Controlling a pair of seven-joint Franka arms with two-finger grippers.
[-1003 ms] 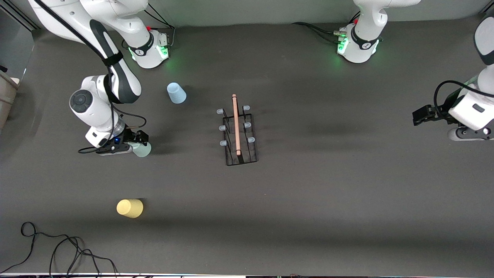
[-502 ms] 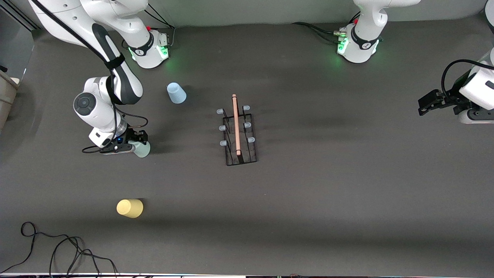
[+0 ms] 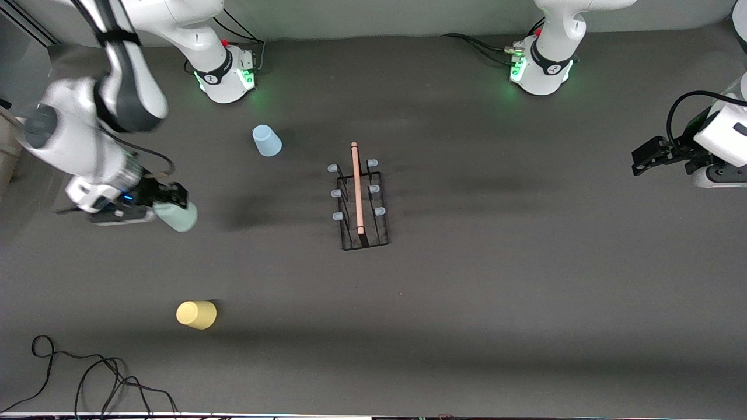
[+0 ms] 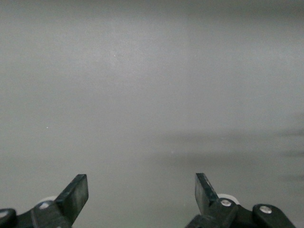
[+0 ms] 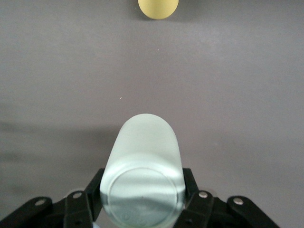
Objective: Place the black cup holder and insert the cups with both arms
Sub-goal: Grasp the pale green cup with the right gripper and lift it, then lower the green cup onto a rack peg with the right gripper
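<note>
The black cup holder (image 3: 363,207), with its wooden rod handle and pale pegs, stands at the table's middle. My right gripper (image 3: 168,205) is shut on the mint green cup (image 3: 177,216) and holds it in the air over the table toward the right arm's end; the cup (image 5: 142,171) fills the right wrist view between the fingers (image 5: 189,183). The light blue cup (image 3: 266,141) stands upside down near the right arm's base. The yellow cup (image 3: 196,314) sits nearer the camera and also shows in the right wrist view (image 5: 158,8). My left gripper (image 3: 642,162) is open and empty, waiting at the left arm's end; its wrist view (image 4: 141,190) shows bare table.
Black cables (image 3: 87,379) lie coiled at the table's near corner toward the right arm's end. The two arm bases (image 3: 224,73) (image 3: 540,70) glow green at the table's back edge.
My right gripper has lifted the mint green cup off the table and carried it toward the right arm's end. The left gripper rose slightly, then held still.
</note>
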